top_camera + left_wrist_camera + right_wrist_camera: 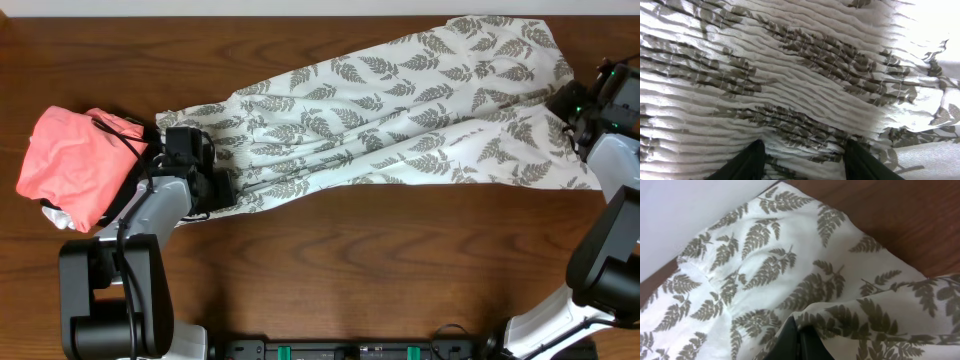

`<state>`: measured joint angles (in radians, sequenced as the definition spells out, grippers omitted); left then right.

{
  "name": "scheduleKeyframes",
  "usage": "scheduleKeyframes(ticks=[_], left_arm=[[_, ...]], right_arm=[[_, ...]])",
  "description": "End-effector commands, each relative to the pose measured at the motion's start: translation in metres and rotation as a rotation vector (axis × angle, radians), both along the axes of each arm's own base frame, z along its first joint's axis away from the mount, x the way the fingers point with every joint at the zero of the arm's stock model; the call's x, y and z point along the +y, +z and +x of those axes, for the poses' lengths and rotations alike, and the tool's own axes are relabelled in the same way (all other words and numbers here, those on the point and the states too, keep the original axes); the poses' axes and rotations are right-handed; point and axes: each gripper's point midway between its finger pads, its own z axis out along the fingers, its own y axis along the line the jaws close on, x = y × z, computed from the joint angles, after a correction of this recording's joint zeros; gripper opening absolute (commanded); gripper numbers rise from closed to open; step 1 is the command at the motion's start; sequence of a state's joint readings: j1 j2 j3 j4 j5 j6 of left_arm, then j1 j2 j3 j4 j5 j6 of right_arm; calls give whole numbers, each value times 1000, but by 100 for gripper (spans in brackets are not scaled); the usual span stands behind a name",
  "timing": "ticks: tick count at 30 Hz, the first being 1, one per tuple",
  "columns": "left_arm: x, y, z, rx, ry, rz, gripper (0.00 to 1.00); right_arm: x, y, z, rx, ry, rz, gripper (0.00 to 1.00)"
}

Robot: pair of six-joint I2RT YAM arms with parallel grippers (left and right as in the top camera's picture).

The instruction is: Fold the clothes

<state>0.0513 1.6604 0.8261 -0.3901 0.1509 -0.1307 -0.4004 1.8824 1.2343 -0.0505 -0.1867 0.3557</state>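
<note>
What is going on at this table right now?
Two robot arms are set to fold a long fern-print dress spread across the table. The left gripper sits open on its ribbed top end; the right gripper is shut on the hem. No fold made yet. A pink garment lies by the left arm.

The fern-print dress [400,110] lies slantwise across the wooden table [330,270], covering its middle and far right. Bare wood runs along the whole near side and the far left corner. A salmon-pink garment [75,165] blocks the left edge, just beside the left arm [165,205]. The right arm [610,230] stands at the right edge.
</note>
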Motion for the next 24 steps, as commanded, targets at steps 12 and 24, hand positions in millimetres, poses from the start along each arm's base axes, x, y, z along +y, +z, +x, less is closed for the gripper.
scheduleKeyframes(ticks=[12, 24], left_arm=[[7, -21, -23, 93, 19, 22, 53], [7, -22, -23, 94, 18, 22, 53]], right_arm=[[5, -39, 8, 75, 1, -18, 6], [-7, -1, 10, 41, 44, -72, 78]])
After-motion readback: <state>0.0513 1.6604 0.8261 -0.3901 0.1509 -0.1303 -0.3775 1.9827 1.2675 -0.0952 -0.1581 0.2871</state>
